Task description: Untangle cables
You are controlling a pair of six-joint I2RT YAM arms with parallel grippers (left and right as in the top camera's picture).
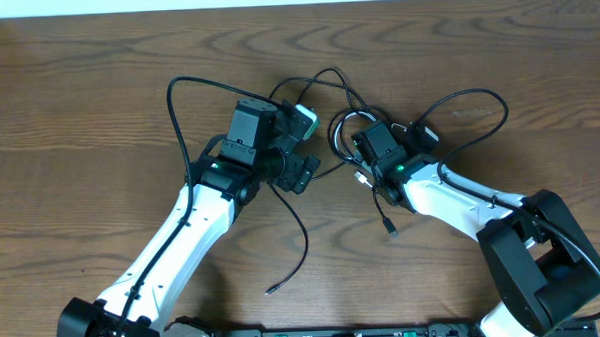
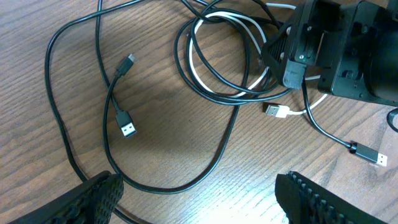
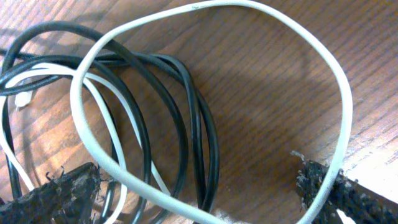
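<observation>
The cables (image 1: 340, 109) lie tangled on the wooden table between my two grippers: several thin black cords and one white cord. In the left wrist view the white cord (image 2: 219, 17) coils with black loops at the top, and two black plugs (image 2: 127, 128) lie loose to the left. My left gripper (image 2: 199, 200) stands open above a black loop, holding nothing. My right gripper (image 3: 199, 199) is open over the coil. The white cord (image 3: 214, 7) loops round its fingers and crosses the right fingertip (image 3: 323, 190); black cords (image 3: 198, 124) run between the jaws.
One black cord (image 1: 173, 103) arcs out far left and another trails down to a plug (image 1: 270, 289) near the front. A further loop (image 1: 483, 97) reaches right. The right gripper's body (image 2: 339, 50) fills the left wrist view's top right. A white plug (image 2: 273, 111) lies below it.
</observation>
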